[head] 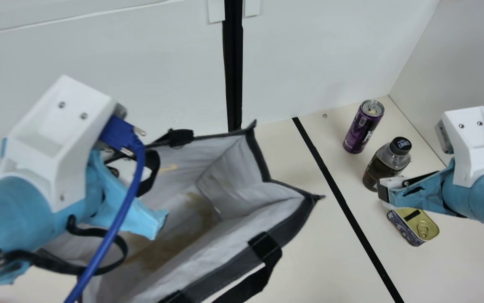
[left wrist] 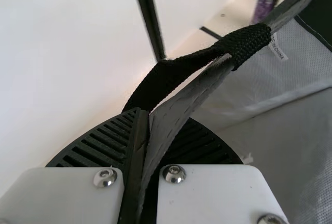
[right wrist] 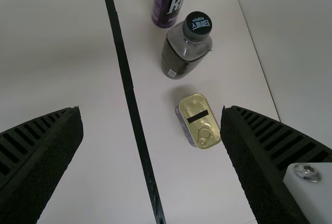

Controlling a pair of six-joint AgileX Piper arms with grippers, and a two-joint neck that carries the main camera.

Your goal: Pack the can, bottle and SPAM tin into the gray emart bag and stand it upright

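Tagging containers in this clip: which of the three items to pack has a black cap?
The bottle, standing between the purple can and the gold-topped tin; those two have metal tops with pull tabs.

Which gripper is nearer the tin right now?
Right. The right gripper hangs open, high above the tin; the left gripper is much farther off, across the black line, shut on the bag's rim.
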